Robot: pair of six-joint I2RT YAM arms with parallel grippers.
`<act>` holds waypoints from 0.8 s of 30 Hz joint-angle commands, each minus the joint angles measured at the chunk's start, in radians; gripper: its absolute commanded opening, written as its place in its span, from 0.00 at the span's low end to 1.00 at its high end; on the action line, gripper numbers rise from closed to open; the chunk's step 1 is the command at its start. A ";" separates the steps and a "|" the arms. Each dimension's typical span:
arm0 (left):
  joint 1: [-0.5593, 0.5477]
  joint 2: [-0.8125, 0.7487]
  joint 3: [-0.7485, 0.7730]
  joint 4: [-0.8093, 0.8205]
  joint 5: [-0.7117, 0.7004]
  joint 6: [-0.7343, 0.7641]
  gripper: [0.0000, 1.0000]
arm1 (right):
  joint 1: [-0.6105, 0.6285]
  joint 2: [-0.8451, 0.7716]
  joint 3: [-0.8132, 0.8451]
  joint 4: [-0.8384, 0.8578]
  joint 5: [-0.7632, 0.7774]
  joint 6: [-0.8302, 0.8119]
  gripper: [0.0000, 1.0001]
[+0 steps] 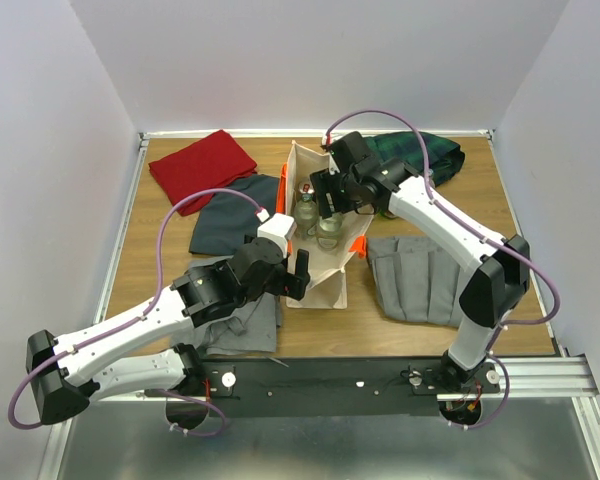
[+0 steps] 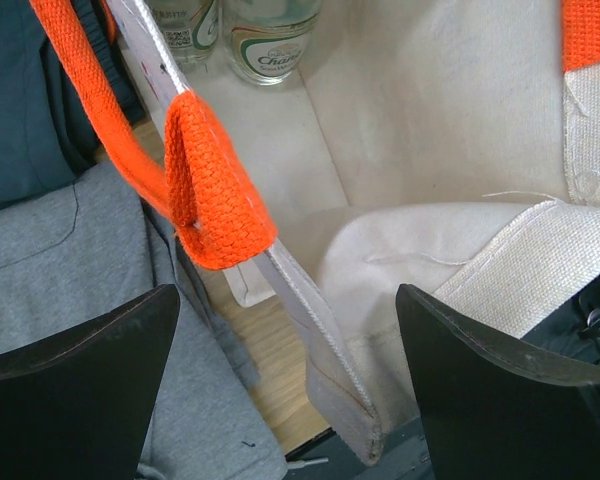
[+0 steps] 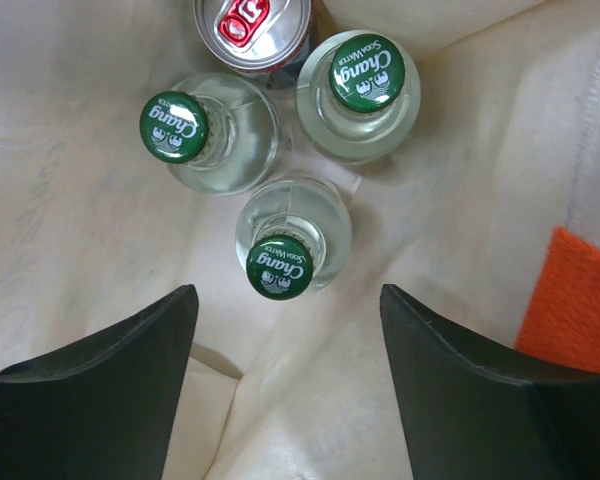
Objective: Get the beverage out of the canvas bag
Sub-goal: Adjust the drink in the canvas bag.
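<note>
Beige canvas bag with orange handles holds three clear glass green-capped bottles and a can. Right gripper hovers released above them; centre on the nearest cap before descending. Left gripper, spread wide, straddles the rim.

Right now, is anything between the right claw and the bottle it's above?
Nothing visible. The right gripper hangs open over the nearest bottle inside the canvas bag, with only air between. Two more bottles and a can stand just behind it.

- One beige canvas bag with orange handles
- Three clear glass bottles with green caps
- One silver can with a red tab
- Two black two-finger tools
</note>
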 commanded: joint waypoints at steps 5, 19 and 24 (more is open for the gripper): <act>-0.003 0.013 -0.020 -0.048 0.032 0.018 0.99 | 0.006 0.031 0.025 -0.012 -0.010 -0.011 0.91; -0.005 0.010 -0.020 -0.053 0.032 0.031 0.99 | 0.008 0.078 0.022 -0.006 -0.046 -0.006 1.00; -0.005 0.013 -0.020 -0.048 0.035 0.038 0.99 | 0.008 0.101 0.039 -0.010 -0.052 0.002 1.00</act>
